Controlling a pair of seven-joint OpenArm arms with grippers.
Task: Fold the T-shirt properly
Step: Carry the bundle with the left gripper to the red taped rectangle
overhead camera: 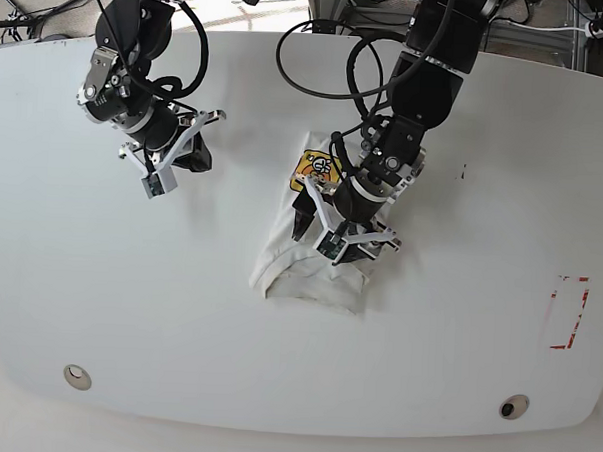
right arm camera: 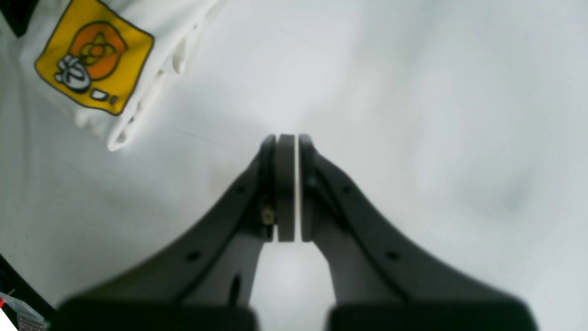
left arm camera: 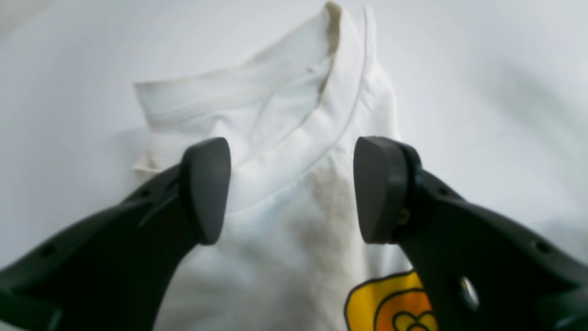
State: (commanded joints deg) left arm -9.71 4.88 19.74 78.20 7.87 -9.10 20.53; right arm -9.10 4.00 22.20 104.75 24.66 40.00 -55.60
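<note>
Hovering left claw (left arm camera: 291, 191), splayed above T-shirt (left arm camera: 294, 138)

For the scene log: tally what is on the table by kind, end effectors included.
T-shirt: 1
End effectors: 2, left end effector open over the collar, right end effector shut, apart from the shirt
Red rectangle mark: 1
Total: 4

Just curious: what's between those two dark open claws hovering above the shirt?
In the left wrist view, the left gripper frames only the white cotton T-shirt, just below its neckline.
</note>
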